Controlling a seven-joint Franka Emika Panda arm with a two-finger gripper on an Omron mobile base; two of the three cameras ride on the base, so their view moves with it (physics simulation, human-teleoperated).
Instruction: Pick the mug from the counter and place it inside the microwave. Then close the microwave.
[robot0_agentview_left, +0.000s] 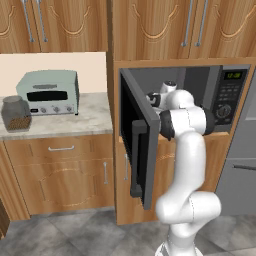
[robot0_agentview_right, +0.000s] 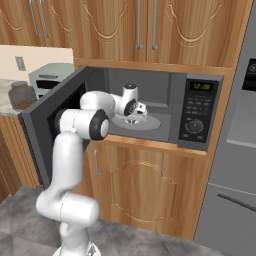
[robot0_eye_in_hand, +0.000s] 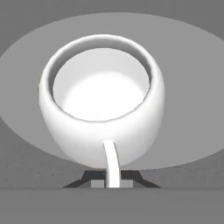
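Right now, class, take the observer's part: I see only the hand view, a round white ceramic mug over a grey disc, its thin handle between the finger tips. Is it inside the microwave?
Observer: Yes. In the right base view the gripper reaches inside the large built-in microwave, over its grey turntable.
Operator: How does the door stand?
Observer: The dark grey door stands wide open, swung to the left.
Operator: What stands on the counter?
Observer: The marbled stone counter holds a pale green toaster oven and a glass jar of brown bits.
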